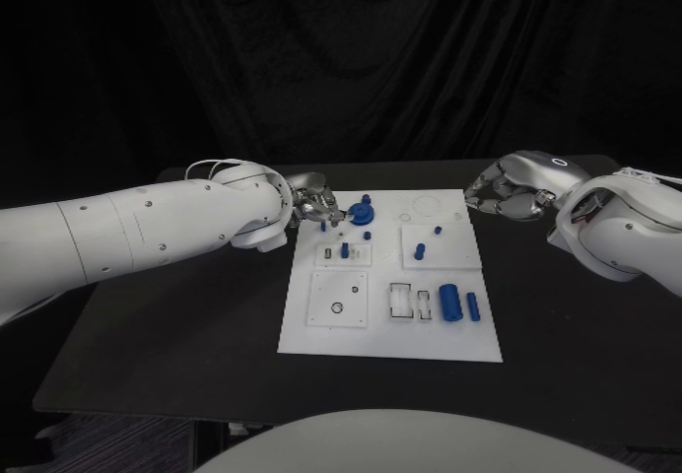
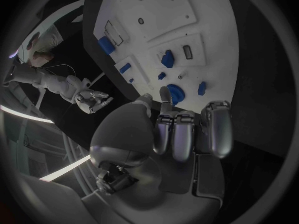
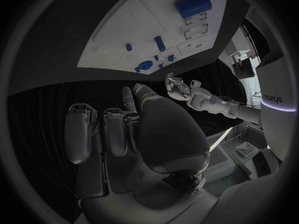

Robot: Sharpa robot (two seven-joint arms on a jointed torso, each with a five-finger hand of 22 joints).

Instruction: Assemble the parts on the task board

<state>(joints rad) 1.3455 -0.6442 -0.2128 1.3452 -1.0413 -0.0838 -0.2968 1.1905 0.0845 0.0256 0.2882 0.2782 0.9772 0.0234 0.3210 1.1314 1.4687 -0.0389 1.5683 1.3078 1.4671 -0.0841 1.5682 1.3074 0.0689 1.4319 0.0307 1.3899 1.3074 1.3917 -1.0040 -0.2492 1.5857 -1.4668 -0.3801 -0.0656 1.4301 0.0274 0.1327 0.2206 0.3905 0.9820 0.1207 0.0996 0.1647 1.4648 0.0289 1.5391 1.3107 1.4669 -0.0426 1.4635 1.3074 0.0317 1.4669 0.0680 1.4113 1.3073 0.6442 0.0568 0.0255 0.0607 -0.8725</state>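
Task board [image 1: 391, 340], a white flat plate, lies mid-table [image 1: 170, 345] on the matte black top. Left hand [image 1: 315, 209] sits at the board's far-left corner, fingertips at a round blue part [image 1: 361, 212] standing there; whether it pinches the part I cannot tell. Right hand [image 1: 509, 192] hovers off the board's far-right corner, fingers curled in, holding nothing. A thick blue cylinder [image 1: 449, 302] and a thin blue rod [image 1: 472, 306] lie side by side near the board's right edge.

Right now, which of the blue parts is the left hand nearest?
The round blue part at the board's far edge: the left hand is right beside it, while most other blue parts lie further down the board.
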